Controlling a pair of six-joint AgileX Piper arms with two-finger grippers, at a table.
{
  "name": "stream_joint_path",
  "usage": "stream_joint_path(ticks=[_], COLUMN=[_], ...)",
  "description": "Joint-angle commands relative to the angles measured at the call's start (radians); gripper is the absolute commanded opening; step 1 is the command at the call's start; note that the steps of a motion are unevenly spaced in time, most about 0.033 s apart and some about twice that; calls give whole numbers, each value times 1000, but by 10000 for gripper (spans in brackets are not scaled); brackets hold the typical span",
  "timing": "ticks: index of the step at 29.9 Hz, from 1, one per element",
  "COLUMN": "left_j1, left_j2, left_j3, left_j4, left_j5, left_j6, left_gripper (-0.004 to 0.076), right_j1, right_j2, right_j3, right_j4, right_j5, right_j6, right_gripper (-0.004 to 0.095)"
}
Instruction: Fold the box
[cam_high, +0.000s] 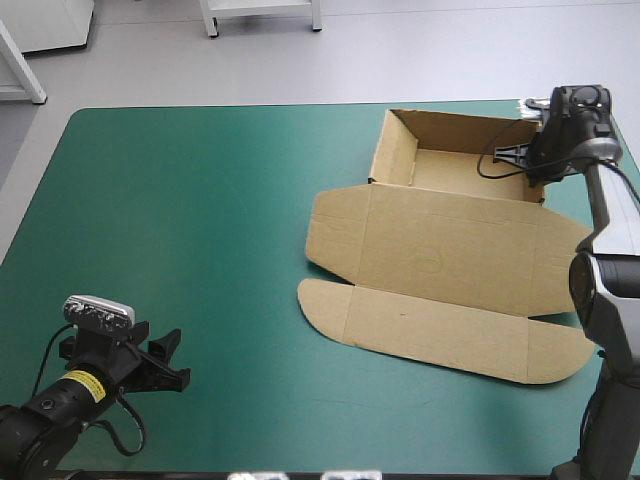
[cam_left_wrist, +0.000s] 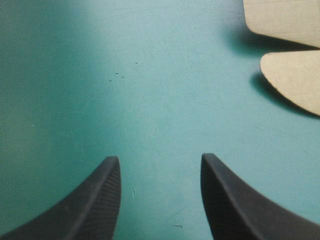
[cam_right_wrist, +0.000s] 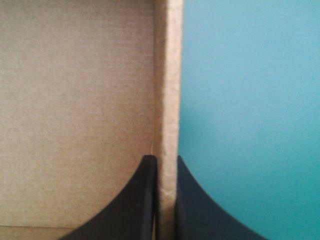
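Observation:
The brown box (cam_high: 440, 250) lies right of the table's middle as an open tray with raised walls at the far side and its lid flat toward the near edge. My right gripper (cam_high: 541, 160) is at the tray's right wall (cam_right_wrist: 168, 100), its black fingers (cam_right_wrist: 145, 200) pressed on either side of the board, shut on the box. My left gripper (cam_left_wrist: 160, 195) hovers low over bare teal-green cover at the near left corner (cam_high: 160, 365), fingers apart and open, holding nothing. Two rounded lid flaps (cam_left_wrist: 295, 80) lie ahead of it, close together.
The teal-green cover (cam_high: 200, 230) spreads wide between my left gripper and the box. The tray's right wall stands close to the table's right edge (cam_high: 625, 170).

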Motion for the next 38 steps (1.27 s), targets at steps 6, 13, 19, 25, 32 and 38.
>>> stream_joint_path(ticks=[6, 13, 19, 25, 32, 38], left_j1=[-7, -7, -7, -7, -7, -7], left_j2=[5, 5, 5, 5, 5, 5], left_j3=[-25, -25, -25, -25, -25, -25], left_j4=[-5, -5, -5, -5, -5, -8], left_j5=[-58, -58, -58, -58, -60, -60], left_j6=[-6, -6, -6, -6, -6, -6], left_gripper=[357, 357, 357, 357, 356, 356], right_j1=[-178, -333, -430, -460, -462, -462], right_j2=[-80, -80, -80, -71, -38, -33], right_j3=[-24, -24, -24, -12, 3, 3], right_j4=[-33, 11, 56, 47, 46, 44], right_j5=[8, 8, 8, 8, 8, 7], right_j6=[13, 15, 19, 19, 16, 15], right_gripper=[-13, -12, -11, -11, -11, 29])
